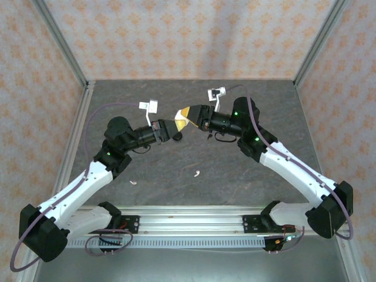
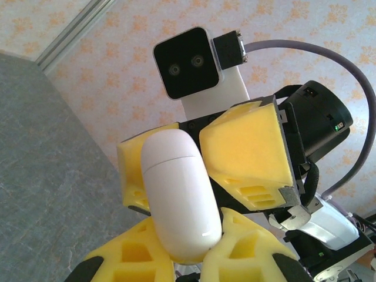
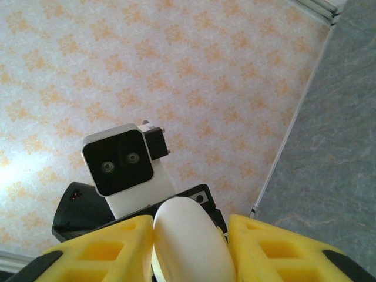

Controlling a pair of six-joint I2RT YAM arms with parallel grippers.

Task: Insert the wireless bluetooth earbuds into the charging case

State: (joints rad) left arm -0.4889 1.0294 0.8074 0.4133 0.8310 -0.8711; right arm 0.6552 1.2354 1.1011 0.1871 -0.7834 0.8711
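A white, pill-shaped charging case (image 2: 179, 194), closed, hangs in the air above the middle of the table. My left gripper (image 2: 189, 238) is shut on one end of it. My right gripper (image 3: 191, 238) comes from the opposite side and is closing on the same case (image 3: 189, 244). In the top view the left gripper (image 1: 178, 124) and right gripper (image 1: 190, 114) meet tip to tip. Two tiny white earbuds lie on the table, one (image 1: 198, 173) near the middle and one (image 1: 134, 183) to the left. No black earbuds can be made out.
A small dark object (image 1: 178, 137) lies on the grey table (image 1: 235, 182) just under the left gripper; I cannot tell what it is. Patterned walls with metal frame posts (image 1: 70, 64) close in the back and sides.
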